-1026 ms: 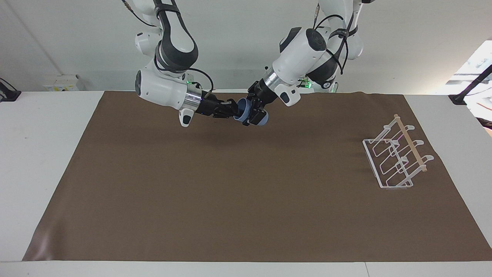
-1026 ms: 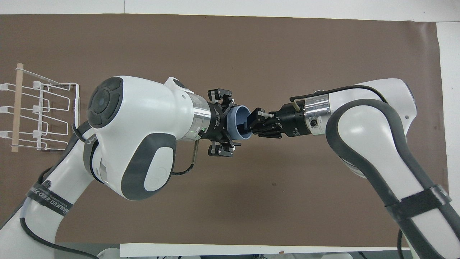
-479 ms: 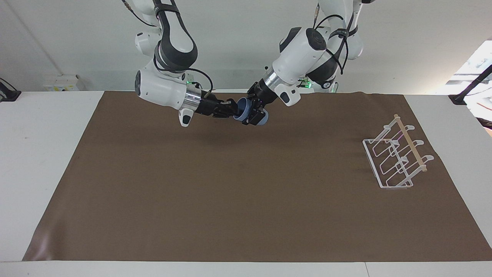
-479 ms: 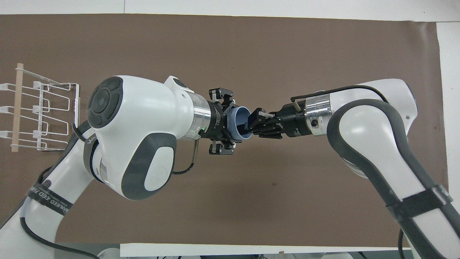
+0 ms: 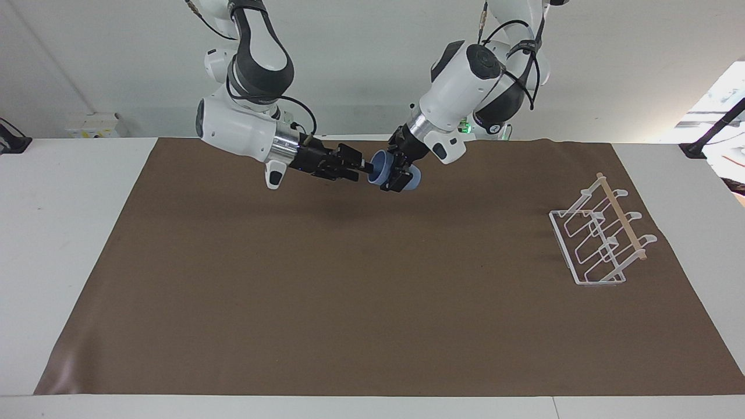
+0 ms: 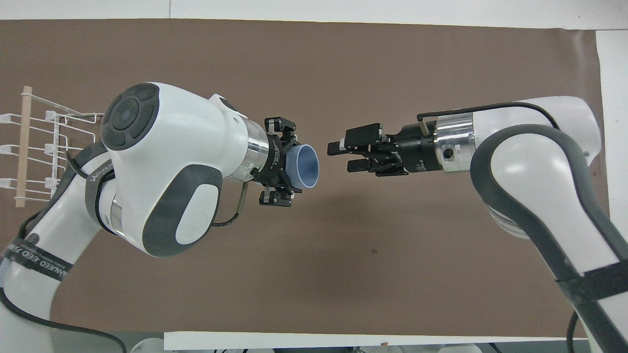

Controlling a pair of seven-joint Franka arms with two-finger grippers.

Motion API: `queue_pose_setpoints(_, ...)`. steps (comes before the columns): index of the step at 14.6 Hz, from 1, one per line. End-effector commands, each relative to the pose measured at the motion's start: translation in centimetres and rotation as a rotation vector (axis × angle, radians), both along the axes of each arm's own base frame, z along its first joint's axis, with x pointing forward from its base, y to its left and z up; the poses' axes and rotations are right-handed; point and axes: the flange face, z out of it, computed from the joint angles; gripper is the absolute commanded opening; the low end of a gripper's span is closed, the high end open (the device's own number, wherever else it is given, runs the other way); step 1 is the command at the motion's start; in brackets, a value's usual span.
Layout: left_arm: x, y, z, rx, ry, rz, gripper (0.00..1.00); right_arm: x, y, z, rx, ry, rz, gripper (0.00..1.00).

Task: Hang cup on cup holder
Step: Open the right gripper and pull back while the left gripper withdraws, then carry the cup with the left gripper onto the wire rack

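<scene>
The light-blue cup is in the air at upper centre of the facing view, lying sideways with its open mouth toward the right pincer. The left pincer is clenched around its body near the base. In the overhead view the right pincer sits just right of centre, fingers spread and holding nothing, a small gap between its tips and the cup's rim.

The white wire cup holder stands at the right edge of the facing view, at the left arm's end of the brown mat on the table, well apart from the cup.

The tumbler is smooth, tapered and handleless, and gripped low, so it could slip or twist during the swing to the holder. A skewed mouth could catch a prong and nudge the light holder. The right pincer's tips are close enough to clip the rim.
</scene>
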Motion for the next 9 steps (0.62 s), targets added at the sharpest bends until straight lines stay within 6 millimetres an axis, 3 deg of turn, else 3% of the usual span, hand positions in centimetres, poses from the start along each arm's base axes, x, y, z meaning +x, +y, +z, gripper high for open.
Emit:
queue_pose_setpoints(1, 2.2, 3.9, -0.5, 0.14, -0.012, -0.056, 0.0, -0.2, -4.6, 2.5, -0.167, -0.074, -0.003, 0.99)
queue_pose_setpoints(5, 3.8, 9.3, -1.7, 0.489, -0.127, -0.365, 0.0, 0.2, -11.9, 1.8, -0.52, -0.127, 0.058, 0.99)
queue_pose_setpoints(7, 5.4, 12.5, -2.4, 0.712, -0.158, -0.476, 0.0, 0.2, -14.5, 1.7, -0.718, -0.147, 0.122, 0.99)
queue_pose_setpoints(9, 6.5, 13.9, -5.3, 0.938, -0.146, -0.552, 0.0, 0.4, -17.0, 3.1, -0.842, -0.123, 0.166, 0.99)
